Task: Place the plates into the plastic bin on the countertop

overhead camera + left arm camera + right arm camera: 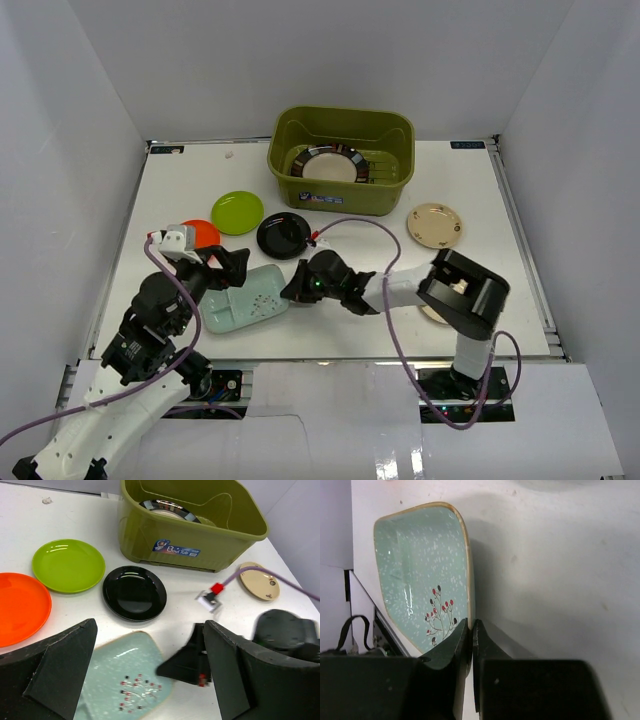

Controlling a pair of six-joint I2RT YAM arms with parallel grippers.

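A mint-green rounded plate with a red berry print (240, 302) lies on the white countertop (470, 290). My right gripper (293, 290) is shut on its right rim, seen edge-on in the right wrist view (471, 630) with the plate (420, 575) tilted. My left gripper (225, 268) is open high above the plate's left part (125, 680). Black (285, 236), lime (237, 211), orange (203, 233) and beige (434, 225) plates lie behind. The olive bin (340, 198) holds the dark-rimmed plate (333, 163).
A second beige plate (432, 312) is partly hidden under my right arm. A purple cable (385, 240) loops over the countertop beside the black plate. White walls close in the left, back and right sides.
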